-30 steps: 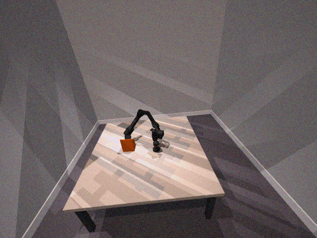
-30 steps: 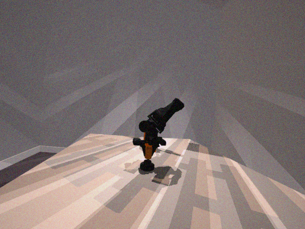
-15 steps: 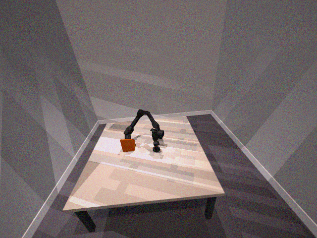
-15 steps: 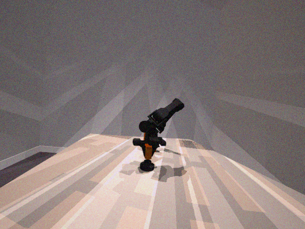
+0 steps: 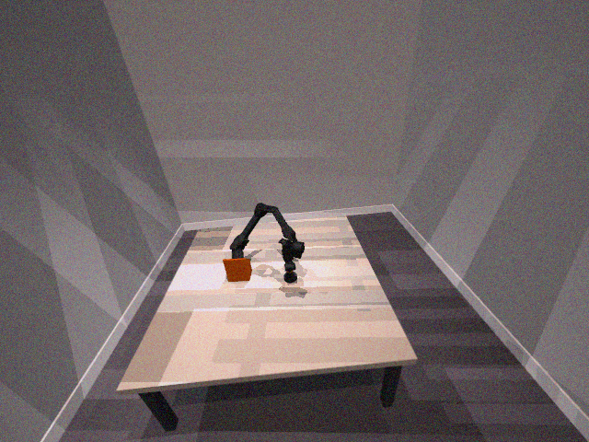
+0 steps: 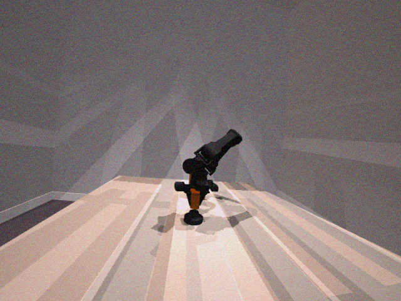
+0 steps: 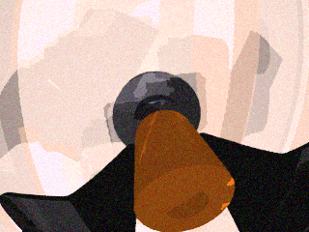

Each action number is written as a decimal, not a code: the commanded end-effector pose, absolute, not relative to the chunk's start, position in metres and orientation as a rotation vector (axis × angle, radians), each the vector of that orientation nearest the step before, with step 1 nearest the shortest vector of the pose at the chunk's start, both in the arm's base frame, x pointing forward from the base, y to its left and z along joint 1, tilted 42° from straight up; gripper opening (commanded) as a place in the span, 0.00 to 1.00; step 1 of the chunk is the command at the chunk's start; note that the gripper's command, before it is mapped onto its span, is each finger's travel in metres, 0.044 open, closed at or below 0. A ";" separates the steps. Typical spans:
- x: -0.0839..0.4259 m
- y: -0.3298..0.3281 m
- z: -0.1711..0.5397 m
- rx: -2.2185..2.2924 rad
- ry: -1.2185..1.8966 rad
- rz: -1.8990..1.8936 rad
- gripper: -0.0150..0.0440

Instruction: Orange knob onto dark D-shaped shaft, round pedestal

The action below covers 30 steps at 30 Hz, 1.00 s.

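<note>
1. Clearly, the gripper (image 6: 195, 200) (image 7: 166, 145) has the orange knob (image 6: 194, 200) (image 7: 181, 179) clasped between its two fingers.
2. In the exterior view, the knob is over the round pedestal (image 5: 290, 276) (image 6: 193, 217) (image 7: 126, 108), its lower end at or just above the pedestal's narrow top.
3. The knob is not down on the pedestal's broad base; whether its hole has caught the shaft, I cannot tell.
4. The dark pedestal stands on the pale, streaked surface (image 5: 304, 332) (image 6: 220, 268) (image 7: 43, 97).
5. In the top view, an orange block (image 5: 237, 270) stands near the lower end of the black arm (image 5: 250, 226) (image 6: 215, 150), apart from the pedestal.
</note>
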<state>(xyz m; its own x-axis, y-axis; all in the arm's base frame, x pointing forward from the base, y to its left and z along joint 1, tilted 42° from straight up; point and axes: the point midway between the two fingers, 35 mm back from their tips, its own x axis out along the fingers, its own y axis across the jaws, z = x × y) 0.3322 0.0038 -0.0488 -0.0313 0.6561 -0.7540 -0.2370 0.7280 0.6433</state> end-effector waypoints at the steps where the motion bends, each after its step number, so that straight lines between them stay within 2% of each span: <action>1: 0.331 0.002 -0.047 0.371 1.437 0.742 0.25; 12: 0.334 0.002 -0.046 0.209 1.344 0.884 0.25; 30: 0.335 0.004 -0.049 0.209 1.344 0.884 0.25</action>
<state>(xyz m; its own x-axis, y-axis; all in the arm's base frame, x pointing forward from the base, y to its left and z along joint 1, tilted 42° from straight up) 0.3347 0.0038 -0.0488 -0.0372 0.6570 -0.7530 -0.4251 0.6715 0.6069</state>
